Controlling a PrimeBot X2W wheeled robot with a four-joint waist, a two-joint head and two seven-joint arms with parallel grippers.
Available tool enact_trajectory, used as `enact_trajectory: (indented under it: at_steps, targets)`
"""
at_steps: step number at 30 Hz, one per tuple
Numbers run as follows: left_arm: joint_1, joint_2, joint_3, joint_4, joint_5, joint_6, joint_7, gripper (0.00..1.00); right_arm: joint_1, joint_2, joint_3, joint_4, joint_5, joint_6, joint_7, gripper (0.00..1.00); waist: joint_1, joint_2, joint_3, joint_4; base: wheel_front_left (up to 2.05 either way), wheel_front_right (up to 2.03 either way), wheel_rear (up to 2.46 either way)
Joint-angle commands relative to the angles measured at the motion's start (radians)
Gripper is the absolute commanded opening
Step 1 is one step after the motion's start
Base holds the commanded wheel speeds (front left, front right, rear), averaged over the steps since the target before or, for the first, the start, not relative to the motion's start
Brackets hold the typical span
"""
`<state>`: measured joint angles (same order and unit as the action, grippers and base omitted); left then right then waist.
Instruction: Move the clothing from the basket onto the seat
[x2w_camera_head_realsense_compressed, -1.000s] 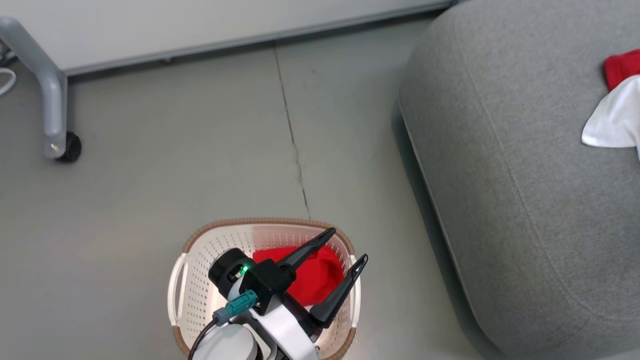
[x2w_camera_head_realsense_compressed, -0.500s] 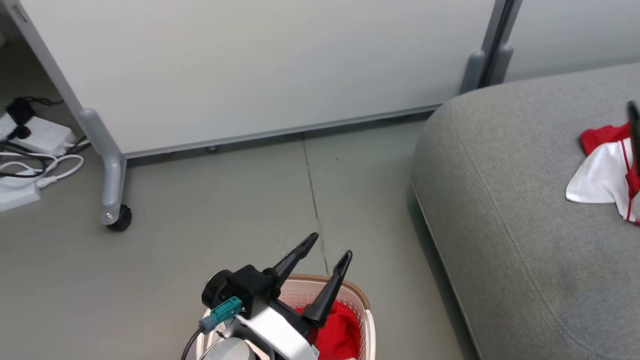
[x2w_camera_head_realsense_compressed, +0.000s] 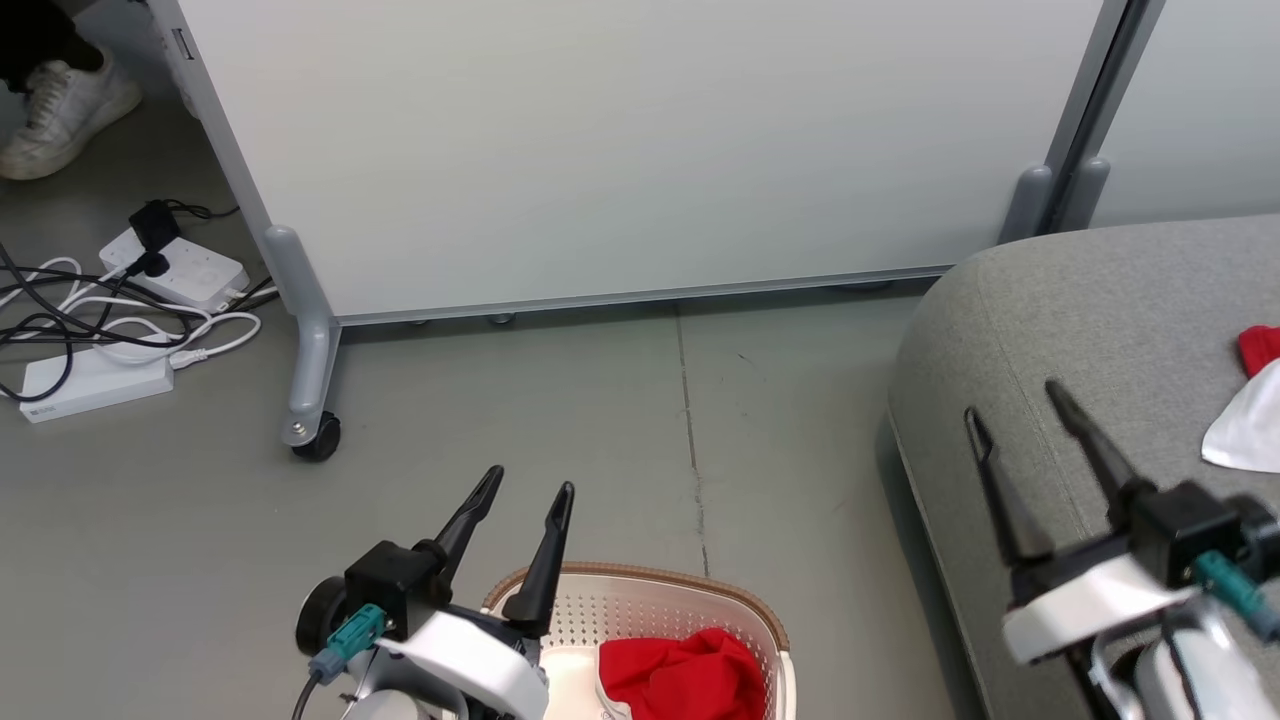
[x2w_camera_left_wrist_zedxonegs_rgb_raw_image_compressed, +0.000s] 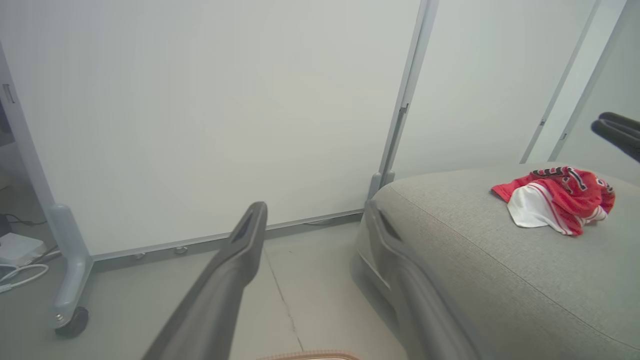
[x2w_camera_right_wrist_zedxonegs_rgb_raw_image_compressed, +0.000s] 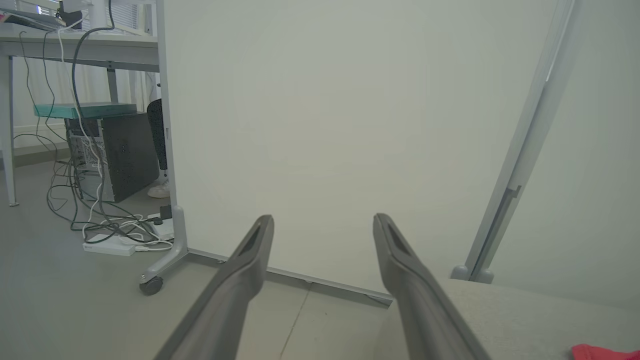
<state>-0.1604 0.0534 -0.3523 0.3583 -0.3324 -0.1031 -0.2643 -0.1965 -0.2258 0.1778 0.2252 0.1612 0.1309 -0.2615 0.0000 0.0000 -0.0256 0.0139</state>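
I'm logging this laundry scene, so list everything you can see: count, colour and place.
Basket: one, cream with brown rim, head view's bottom centre.
Red garment: one, inside the basket.
Red-and-white garment: one, lying on the seat.
Seat: one, grey, at right.
Partition panels: three, white, behind.
Power strips: two, white, far left, among cables.
Shoe: one, white, top left corner.
Computer tower: one, black, right wrist view's left.
Left tool: one, dark, open, lower left by the basket.
Right tool: one, dark, open, lower right by the seat.
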Motion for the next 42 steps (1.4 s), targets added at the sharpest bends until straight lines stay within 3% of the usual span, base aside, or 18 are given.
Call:
enact_trajectory:
  at_steps: [1, 5, 12, 24, 42]
  targets:
    - [0.016, 0.002, 0.014, 0.000, 0.020, 0.008, 0.000, 1.00, 0.036, 0.025, -0.013, -0.011, -0.015, 0.000, -0.006, 1.00, 0.0000, 0.0000, -0.002, 0.006, 0.00, 0.00, 0.00]
    - [0.052, 0.000, 0.051, -0.029, 0.053, 0.012, 0.000, 1.00, 0.108, 0.112, -0.043, -0.031, -0.049, 0.000, -0.006, 1.00, 0.0000, 0.0000, -0.004, 0.010, 0.00, 0.00, 0.00]
    - [0.100, 0.000, 0.061, -0.052, 0.033, 0.056, 0.000, 1.00, 0.186, 0.165, -0.072, -0.063, -0.084, 0.000, -0.006, 1.00, 0.0000, 0.0000, -0.006, 0.015, 0.00, 0.00, 0.00]
    - [0.112, -0.001, 0.079, -0.065, 0.024, 0.095, 0.000, 1.00, 0.228, 0.174, -0.091, -0.098, -0.078, 0.000, -0.006, 1.00, 0.0000, 0.0000, -0.011, 0.026, 0.00, 0.00, 0.00]
    - [0.109, -0.001, 0.104, -0.087, 0.025, 0.081, 0.000, 1.00, 0.224, 0.174, -0.089, -0.109, -0.066, 0.000, -0.006, 1.00, 0.0000, 0.0000, 0.003, 0.035, 0.00, 0.00, 0.00]
